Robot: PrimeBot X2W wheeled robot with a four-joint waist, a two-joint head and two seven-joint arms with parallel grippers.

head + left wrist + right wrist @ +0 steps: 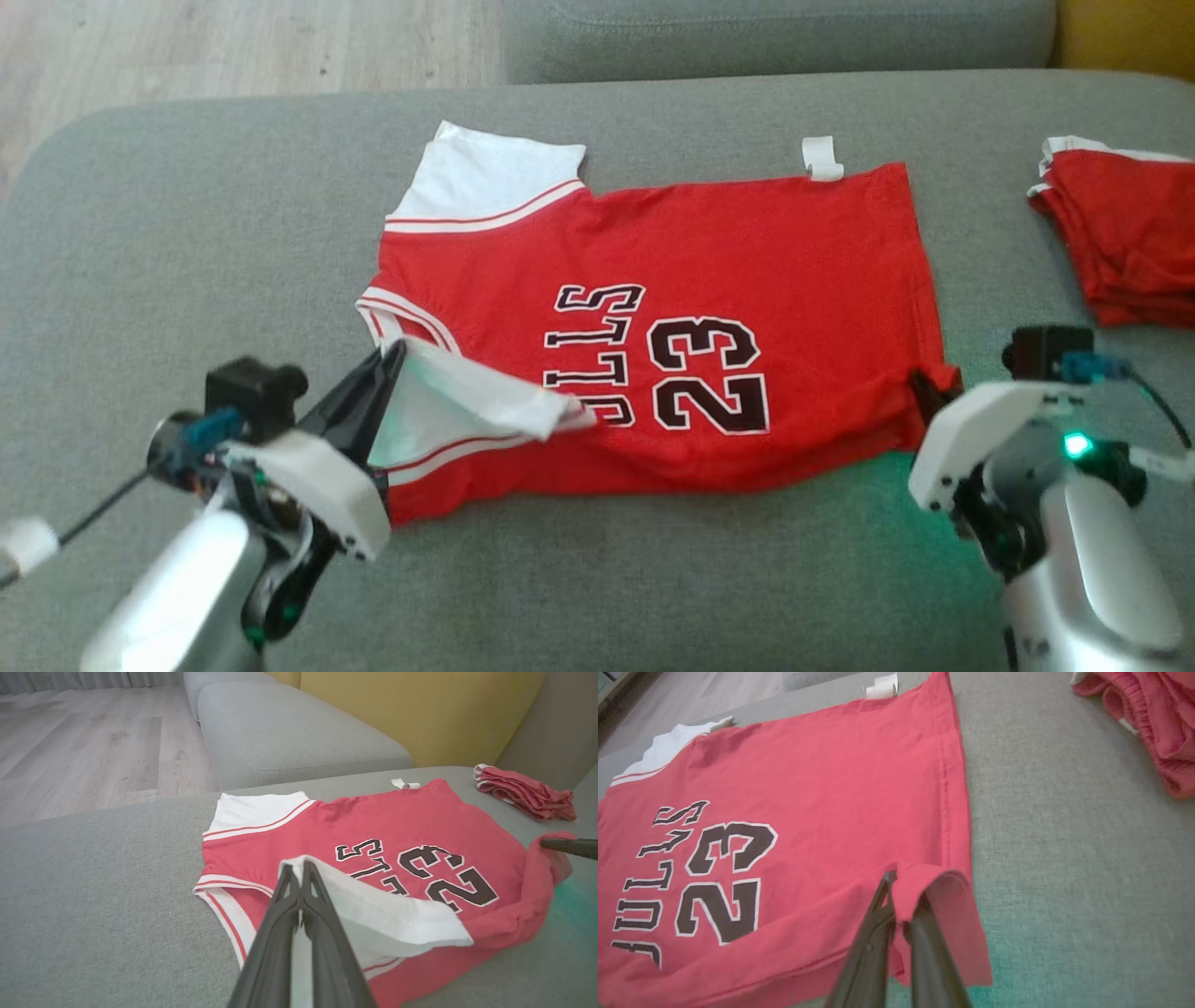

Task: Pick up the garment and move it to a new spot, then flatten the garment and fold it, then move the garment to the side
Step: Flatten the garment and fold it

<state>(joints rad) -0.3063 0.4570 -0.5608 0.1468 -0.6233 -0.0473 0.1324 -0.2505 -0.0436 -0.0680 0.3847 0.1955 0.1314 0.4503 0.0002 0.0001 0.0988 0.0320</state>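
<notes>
Where wood floor (233,47) ends, a grey cushion (187,233) bears the jersey (747,252).

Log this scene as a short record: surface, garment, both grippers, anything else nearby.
surface: grey sofa cushion
garment: red jersey, spread out, print facing up, near edge lifted
left gripper: shut on the jersey's near white sleeve, which drapes over the lettering
right gripper: shut on the jersey's near hem corner
nearby: folded red clothes to the right, apart from the jersey; white tag at the jersey's far edge
</notes>
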